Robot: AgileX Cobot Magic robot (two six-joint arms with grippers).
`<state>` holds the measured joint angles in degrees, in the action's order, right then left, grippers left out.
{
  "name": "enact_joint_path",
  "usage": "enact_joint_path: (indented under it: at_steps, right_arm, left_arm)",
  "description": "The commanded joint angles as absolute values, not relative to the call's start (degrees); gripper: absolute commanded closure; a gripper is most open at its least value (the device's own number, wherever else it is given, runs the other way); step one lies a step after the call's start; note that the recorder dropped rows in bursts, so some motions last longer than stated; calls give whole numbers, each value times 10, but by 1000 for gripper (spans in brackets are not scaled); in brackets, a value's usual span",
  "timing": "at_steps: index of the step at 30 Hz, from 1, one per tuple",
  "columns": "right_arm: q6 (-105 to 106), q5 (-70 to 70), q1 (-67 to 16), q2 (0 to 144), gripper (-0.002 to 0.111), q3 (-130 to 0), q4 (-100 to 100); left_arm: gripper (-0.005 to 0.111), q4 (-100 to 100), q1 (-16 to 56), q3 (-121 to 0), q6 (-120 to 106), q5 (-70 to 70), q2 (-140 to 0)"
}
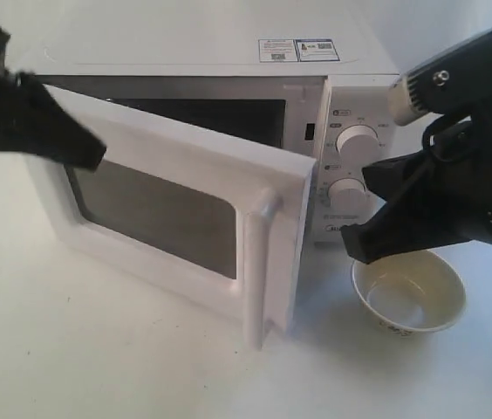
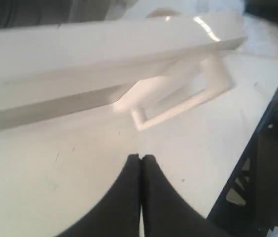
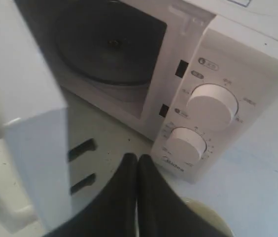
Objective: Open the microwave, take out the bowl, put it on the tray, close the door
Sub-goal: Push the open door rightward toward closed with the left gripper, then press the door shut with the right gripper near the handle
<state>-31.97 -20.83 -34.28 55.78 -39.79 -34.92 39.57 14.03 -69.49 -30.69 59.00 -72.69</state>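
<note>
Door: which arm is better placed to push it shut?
Left, probably. The left gripper is shut and sits at the door on its outer side, with the handle in its camera's view. The right gripper hangs past the free edge, above the bowl.

**Brand mark.** A small grey "Midea" logo (image 3: 173,166) stands at the foot of the control panel (image 3: 257,74) of the microwave (image 1: 185,44), just below the lower dial (image 3: 187,143).

**Dial markings.** The upper dial (image 3: 212,100) and the lower dial are each ringed by grey scale marks and characters, too blurred to read. A dark oval symbol (image 3: 208,63) sits above the upper dial.

**Stickers.** Two printed stickers (image 1: 298,50) lie side by side on the microwave's top. Their print is too small to read.
</note>
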Motion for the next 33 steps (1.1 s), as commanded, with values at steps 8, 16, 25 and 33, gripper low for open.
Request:
enact_joint_path:
  at_steps: [8, 16, 25, 33]
  right_arm:
    - [-303, -174, -342, 561, 108, -433, -356]
    - [-302, -76, -342, 618, 108, -449, -354]
    - [-283, -82, -342, 759, 108, -546, -358]
    - [-255, -153, -342, 848, 108, -626, -361]
  left_arm:
    - [107, 408, 144, -657, -268, 420, -791]
    - [107, 413, 144, -657, -271, 428, -794]
    - [107, 402, 144, -657, -271, 432, -767]
    - [107, 366, 144, -657, -252, 465, -649]
